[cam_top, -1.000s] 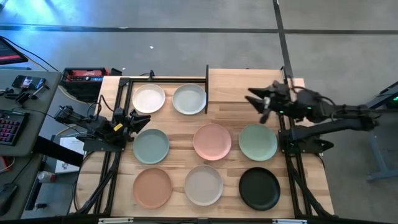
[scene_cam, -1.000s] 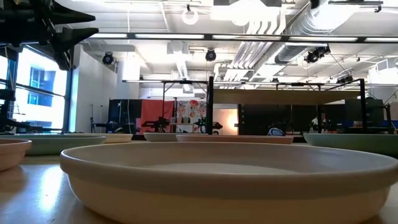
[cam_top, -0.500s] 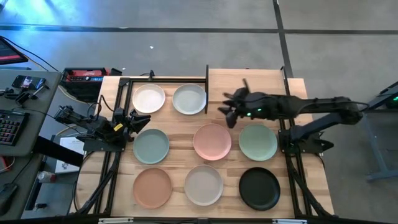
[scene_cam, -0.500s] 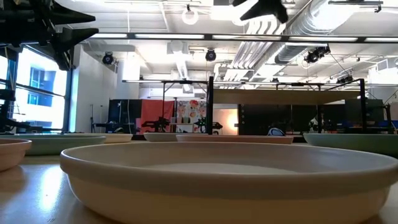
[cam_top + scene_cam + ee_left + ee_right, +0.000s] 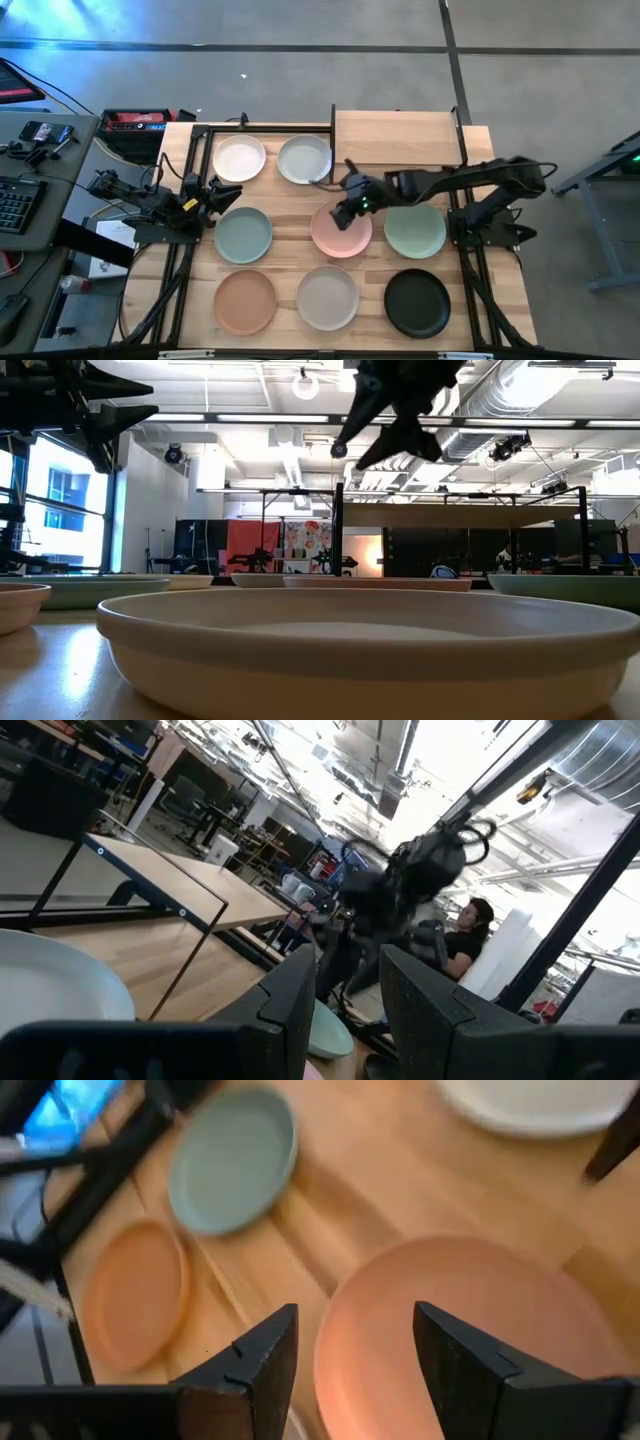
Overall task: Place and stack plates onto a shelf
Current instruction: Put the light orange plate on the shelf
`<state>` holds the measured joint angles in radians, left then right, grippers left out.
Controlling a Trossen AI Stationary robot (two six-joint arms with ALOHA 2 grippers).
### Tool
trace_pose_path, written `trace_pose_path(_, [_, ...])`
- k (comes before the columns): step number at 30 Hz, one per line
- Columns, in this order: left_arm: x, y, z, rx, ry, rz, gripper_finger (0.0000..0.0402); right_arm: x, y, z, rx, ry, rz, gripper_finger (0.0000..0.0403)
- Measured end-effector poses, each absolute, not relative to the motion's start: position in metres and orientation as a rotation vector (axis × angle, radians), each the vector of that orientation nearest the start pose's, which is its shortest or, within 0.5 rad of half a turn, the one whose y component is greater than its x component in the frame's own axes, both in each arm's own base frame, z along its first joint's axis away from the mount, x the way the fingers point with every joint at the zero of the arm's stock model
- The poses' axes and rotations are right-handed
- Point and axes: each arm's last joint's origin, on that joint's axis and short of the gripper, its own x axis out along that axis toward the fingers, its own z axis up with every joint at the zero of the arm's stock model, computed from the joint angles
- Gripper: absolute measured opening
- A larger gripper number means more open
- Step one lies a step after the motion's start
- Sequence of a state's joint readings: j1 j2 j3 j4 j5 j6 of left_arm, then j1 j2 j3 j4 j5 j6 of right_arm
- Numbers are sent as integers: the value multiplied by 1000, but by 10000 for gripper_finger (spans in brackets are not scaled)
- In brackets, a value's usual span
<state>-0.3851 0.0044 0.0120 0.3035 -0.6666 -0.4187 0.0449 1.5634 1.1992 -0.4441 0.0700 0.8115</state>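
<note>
So the right gripper hangs open-jawed right over the pink plate, a round, shallow matte dish lying flat on the table, not touching it, pale grey plate just beyond.

In the right wrist view the pink plate is cut off at the edge, and so is the pale grey plate. The plates and table there are blurry. The right gripper shows only its two dark fingers.

In the low view the beige plate fills the front and hides most of the other plates behind it (only thin rims peek out). The shelf is far off and small.

In the left wrist view the other arm is a dark blur. A person sits far back, partly hidden.
</note>
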Motion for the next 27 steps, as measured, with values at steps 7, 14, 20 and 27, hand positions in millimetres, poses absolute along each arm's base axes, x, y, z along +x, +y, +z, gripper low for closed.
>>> trace_pose_path(7, [88,-16,190,-565,-285,227,102,348,32,238,713,863,-283,181])
trace_pose_path(14, [90,-17,181,-615,-215,237,102,361,46,215,689,898,-256,181])
trace_pose_path(20, [90,-17,179,-614,-195,242,102,366,58,192,637,967,-228,181])
trace_pose_path(27, [90,-17,179,-611,-190,243,102,369,77,175,536,1013,-163,181])
